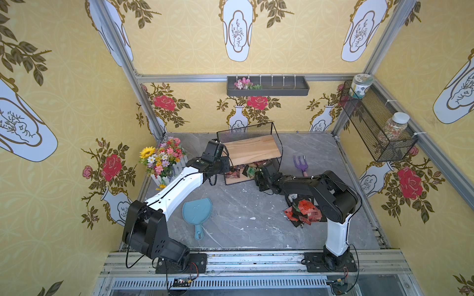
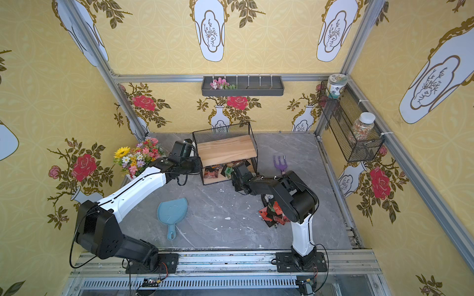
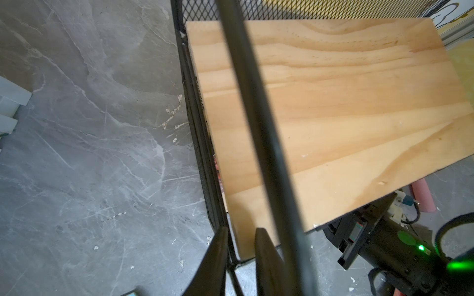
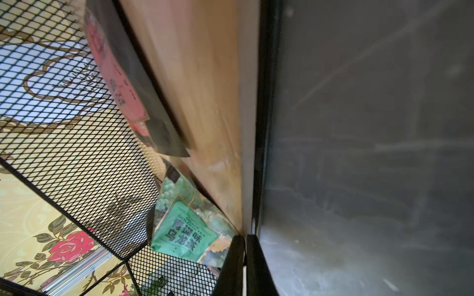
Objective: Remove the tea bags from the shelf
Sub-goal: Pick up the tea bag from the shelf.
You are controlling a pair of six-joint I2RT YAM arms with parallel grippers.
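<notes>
Jaws on both arms stood close-set at the shelf (image 1: pixel 252 150). In both top views, the left gripper (image 1: pixel 225 166) sat at its left front corner, and the right gripper (image 1: pixel 255 174) reached into the lower level from the front. The top board was bare. A few tea bags (image 1: pixel 234 173) lay on the lower board, and a heap of tea bags (image 1: pixel 305 212) lay on the table (image 1: pixel 230 210) under the right arm. I judged the job well past halfway. Bare table lay open between the arms.

From the left wrist, the left gripper (image 3: pixel 241 230) had its jaws narrowed around the shelf's corner post, apparently clamping it.

From the right wrist, the right gripper (image 4: pixel 244 238) was closed at the lower board's front rim, with a green tea bag (image 4: pixel 184 230) just beside it. Whether a corner of it was pinched, I couldn't tell. Mesh closed the back and side, so the front was the only way out.
</notes>
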